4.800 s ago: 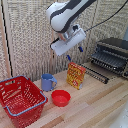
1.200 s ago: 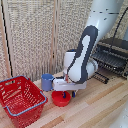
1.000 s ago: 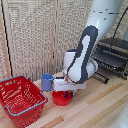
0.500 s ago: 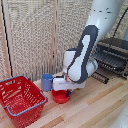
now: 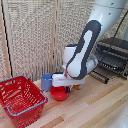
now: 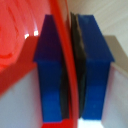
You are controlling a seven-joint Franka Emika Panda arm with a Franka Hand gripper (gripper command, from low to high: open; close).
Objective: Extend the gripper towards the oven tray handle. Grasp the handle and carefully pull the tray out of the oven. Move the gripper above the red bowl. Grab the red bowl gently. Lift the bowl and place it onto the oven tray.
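End effector (image 6: 68,70) pinching red bowl (image 5: 59,93) rim between blue fingers (image 6: 50,65); arm folded low over desk (image 5: 95,107), beside blue mug (image 5: 46,81).

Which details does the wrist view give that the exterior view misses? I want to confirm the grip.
Only the wrist view shows the blue fingers either side of the red bowl's rim. Only the exterior view shows the oven, its pulled-out tray, the red basket and the blue mug. Both show the bowl at the gripper.
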